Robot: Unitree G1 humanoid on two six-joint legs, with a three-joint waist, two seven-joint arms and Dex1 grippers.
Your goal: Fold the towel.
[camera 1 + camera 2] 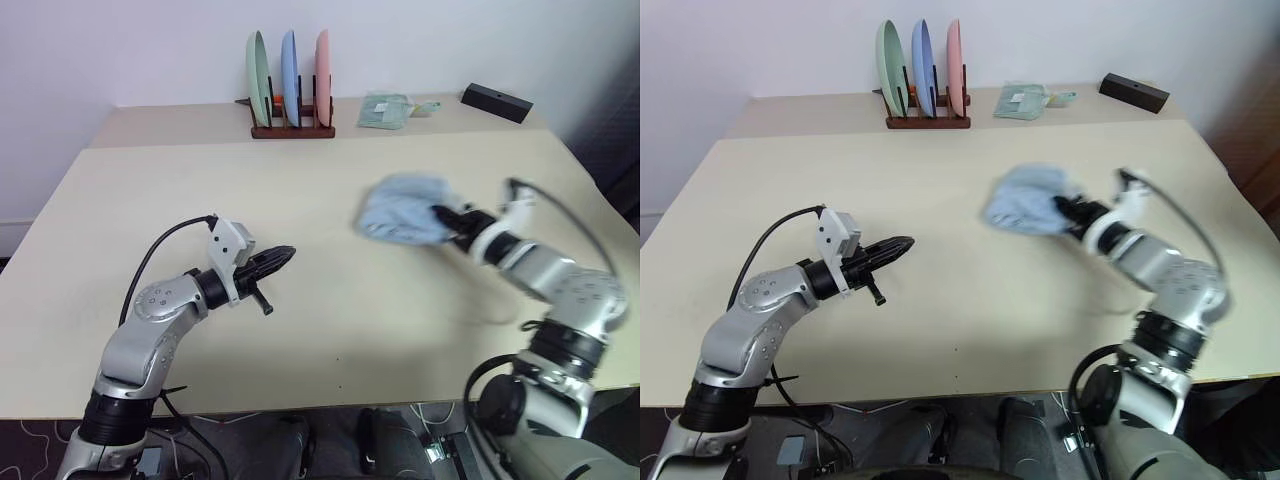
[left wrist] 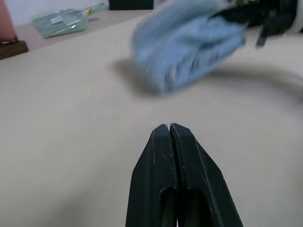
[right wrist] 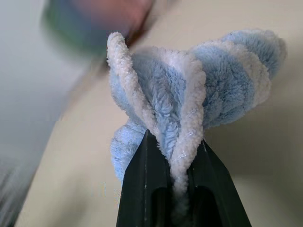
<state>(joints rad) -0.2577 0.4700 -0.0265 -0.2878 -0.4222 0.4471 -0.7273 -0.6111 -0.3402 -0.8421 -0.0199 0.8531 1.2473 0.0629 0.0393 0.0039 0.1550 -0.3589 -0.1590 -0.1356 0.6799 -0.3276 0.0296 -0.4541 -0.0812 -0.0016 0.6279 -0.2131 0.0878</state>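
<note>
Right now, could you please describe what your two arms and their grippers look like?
Both arms are silver-grey metal with rounded joint housings and black bands at the joints. The left gripper and the right gripper each have two black, tapering fingers on a pale grey-white wrist block. A thin black cable loops along each arm to the wrist. I can see no markings.

1. No readable text, brand, number or sign anywhere.
2. Pale patch on the small mint-green packet at the far edge of the table (possibly a label): too small to read.
3. Nothing printed on the black box beside it.
</note>
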